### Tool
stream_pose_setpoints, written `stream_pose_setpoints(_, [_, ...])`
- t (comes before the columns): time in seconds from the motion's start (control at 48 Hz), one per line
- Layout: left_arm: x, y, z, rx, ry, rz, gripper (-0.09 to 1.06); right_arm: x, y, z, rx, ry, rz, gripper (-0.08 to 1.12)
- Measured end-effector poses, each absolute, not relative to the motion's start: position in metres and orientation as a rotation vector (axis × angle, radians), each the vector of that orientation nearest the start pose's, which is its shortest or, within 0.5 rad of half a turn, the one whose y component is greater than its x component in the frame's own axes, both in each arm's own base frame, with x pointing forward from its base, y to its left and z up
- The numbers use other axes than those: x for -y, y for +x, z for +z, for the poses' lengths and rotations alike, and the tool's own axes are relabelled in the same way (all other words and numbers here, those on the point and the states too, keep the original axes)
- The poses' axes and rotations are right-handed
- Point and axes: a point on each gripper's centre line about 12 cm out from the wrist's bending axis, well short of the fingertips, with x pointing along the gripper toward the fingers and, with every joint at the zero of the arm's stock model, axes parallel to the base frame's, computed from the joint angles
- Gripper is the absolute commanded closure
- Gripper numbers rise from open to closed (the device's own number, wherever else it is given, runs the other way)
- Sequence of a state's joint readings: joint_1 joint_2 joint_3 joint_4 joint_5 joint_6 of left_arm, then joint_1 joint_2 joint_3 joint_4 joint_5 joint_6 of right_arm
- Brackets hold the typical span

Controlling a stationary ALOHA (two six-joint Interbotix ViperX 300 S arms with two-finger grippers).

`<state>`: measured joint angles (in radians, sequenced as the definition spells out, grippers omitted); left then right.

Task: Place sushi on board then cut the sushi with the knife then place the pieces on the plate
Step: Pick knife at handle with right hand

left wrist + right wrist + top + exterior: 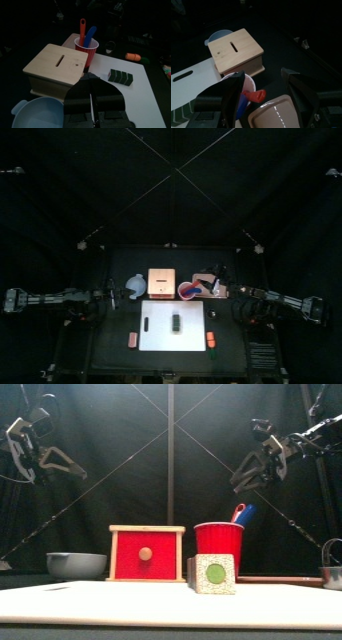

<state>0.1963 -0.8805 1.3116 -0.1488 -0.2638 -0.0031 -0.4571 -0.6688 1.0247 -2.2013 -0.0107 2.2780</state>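
A dark green sushi roll (181,321) lies on the white cutting board (158,328); it shows end-on in the front view (211,573) and side-on in the left wrist view (120,75). Behind the board stands a red cup (219,546) holding a red knife (254,95) and a blue knife (242,101). My right gripper (263,75) hangs open just above the knife handles, touching nothing. The pink tray (278,115) lies beside the cup. My left gripper (91,77) is shut and empty, raised at the left, beside the bowl.
A wooden box (163,283) with a red drawer front (147,554) sits left of the cup. The blue-grey bowl (138,285) is further left. A small pink toy and a small orange one (130,338) (211,339) lie either side of the board's front. A metal cutter (331,566) shows at the far right.
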Motion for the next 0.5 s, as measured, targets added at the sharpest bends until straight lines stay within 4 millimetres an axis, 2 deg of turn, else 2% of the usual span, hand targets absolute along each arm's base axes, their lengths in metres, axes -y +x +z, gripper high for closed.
stream_pose_setpoints(0.104, [-0.043,0.19,0.216,-0.158,-0.158,0.25,0.99,0.11,0.223,0.243,-0.349,0.205,-0.477,0.12])
stream_pose_setpoints(0.271, [-0.044,0.19,0.216,-0.158,-0.159,0.253,0.99,0.112,0.224,0.243,-0.328,0.274,-0.503,0.12])
stream_pose_setpoints(0.5, [-0.045,0.19,0.216,-0.158,-0.161,0.259,0.99,0.126,0.236,0.272,-0.27,0.403,-0.485,0.12])
